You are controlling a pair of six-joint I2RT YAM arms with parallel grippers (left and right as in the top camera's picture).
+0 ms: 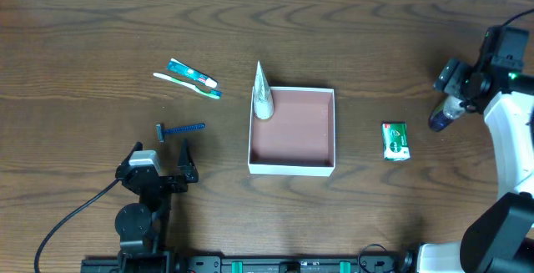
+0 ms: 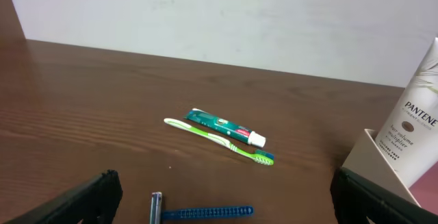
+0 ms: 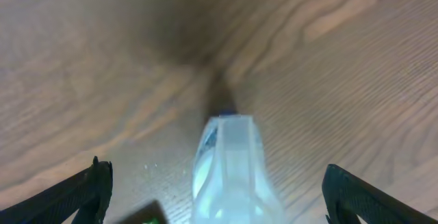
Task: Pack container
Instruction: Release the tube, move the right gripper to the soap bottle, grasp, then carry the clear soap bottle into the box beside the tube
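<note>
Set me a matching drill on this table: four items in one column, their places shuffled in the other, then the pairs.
Items
1. white Pantene tube
2. blue plastic razor
3. green rectangular packet
4. pale translucent bottle

Places
A. on the wood, right of the square white-walled container in the overhead view
B. between the open fingers of the right tool
C. propped in a corner of the container
D. on the wood just ahead of the left tool

Pairs: 1-C; 2-D; 3-A; 4-B
</note>
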